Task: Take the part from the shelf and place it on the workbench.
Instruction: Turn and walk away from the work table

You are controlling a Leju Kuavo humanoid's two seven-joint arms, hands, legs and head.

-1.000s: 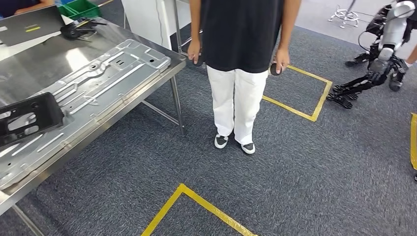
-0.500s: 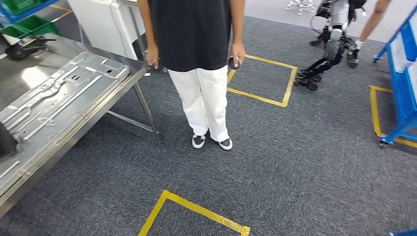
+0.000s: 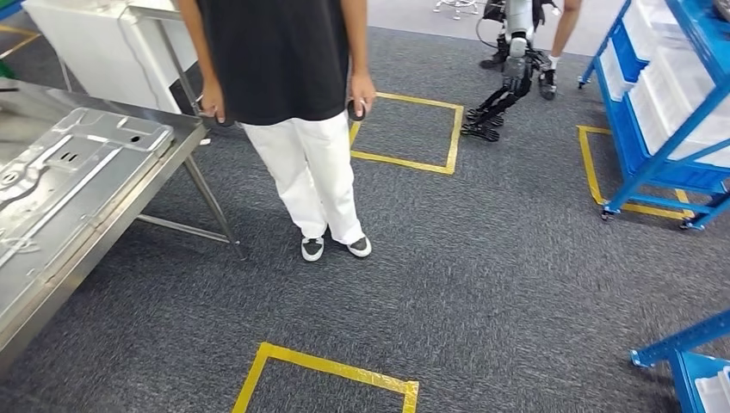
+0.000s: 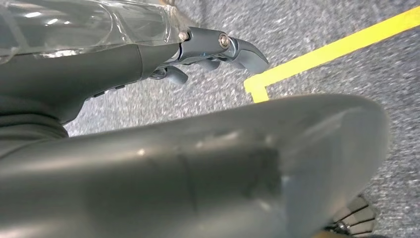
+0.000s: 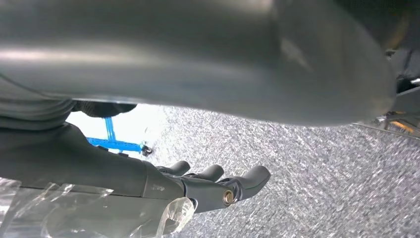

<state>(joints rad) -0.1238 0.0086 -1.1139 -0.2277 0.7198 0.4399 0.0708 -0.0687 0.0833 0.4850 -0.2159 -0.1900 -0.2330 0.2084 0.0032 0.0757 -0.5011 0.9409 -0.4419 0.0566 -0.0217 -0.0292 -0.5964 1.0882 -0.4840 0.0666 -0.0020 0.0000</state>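
Note:
The blue shelf [image 3: 658, 129] stands at the right of the head view, with white bins on its levels; I cannot make out a part on it. The steel workbench [image 3: 82, 254] is at the left, and a large pressed metal panel [image 3: 60, 163] lies on it. My left hand [image 4: 213, 49] hangs over grey carpet, fingers loosely extended, holding nothing. My right hand [image 5: 213, 183] hangs the same way, also holding nothing, with a blue shelf foot [image 5: 111, 141] far behind it.
A person [image 3: 284, 69] in a black shirt and white trousers stands between bench and shelf, facing me. Another robot [image 3: 512, 52] stands at the back. Yellow tape squares [image 3: 327, 370] mark the carpet. A second blue rack [image 3: 689, 361] juts in at the lower right.
The camera has swung right: bench and person slid left in the picture, the black part on the bench left the frame, and the blue shelf came into view.

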